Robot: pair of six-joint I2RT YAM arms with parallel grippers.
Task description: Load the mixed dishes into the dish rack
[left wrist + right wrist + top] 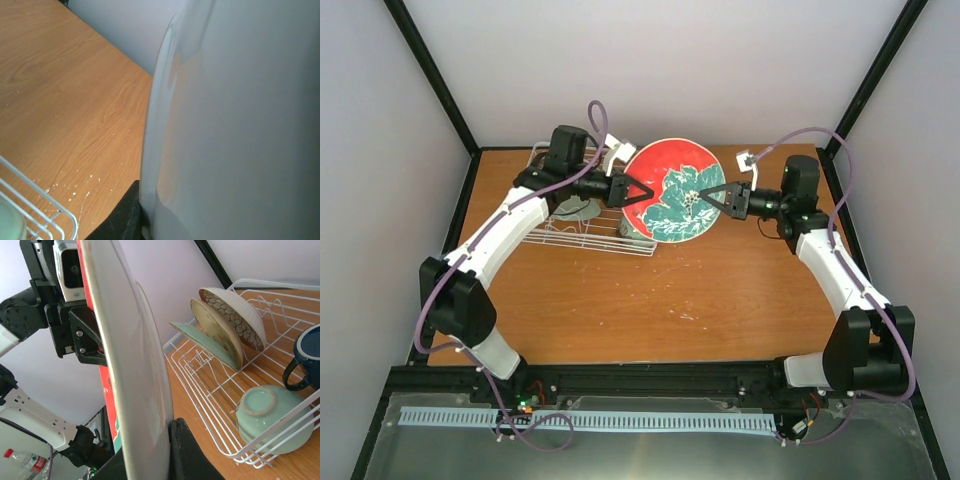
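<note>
The red plate with the teal flower [670, 190] is held upright above the table, just right of the dish rack [582, 228]. My left gripper [645, 192] is shut on its left rim and my right gripper [703, 196] is shut on its right rim. In the left wrist view the plate's white back [240, 120] fills the right side, with one black finger [125, 217] pressed against it. The right wrist view shows the plate [135, 365] edge-on, pinched at its rim between the fingers [192, 455]. In the rack are the mint-green bowl [272, 415] upside down, the dark blue mug [305, 360], the cream floral plate [215, 330] and the petal-pattern bowl [235, 312].
The rack [200, 375] stands at the table's back left, near the left and back walls. A black frame post [880, 70] rises at the back right corner. Bare wooden table [670, 290] lies between the arms, with white crumbs beside the rack's corner [60, 215].
</note>
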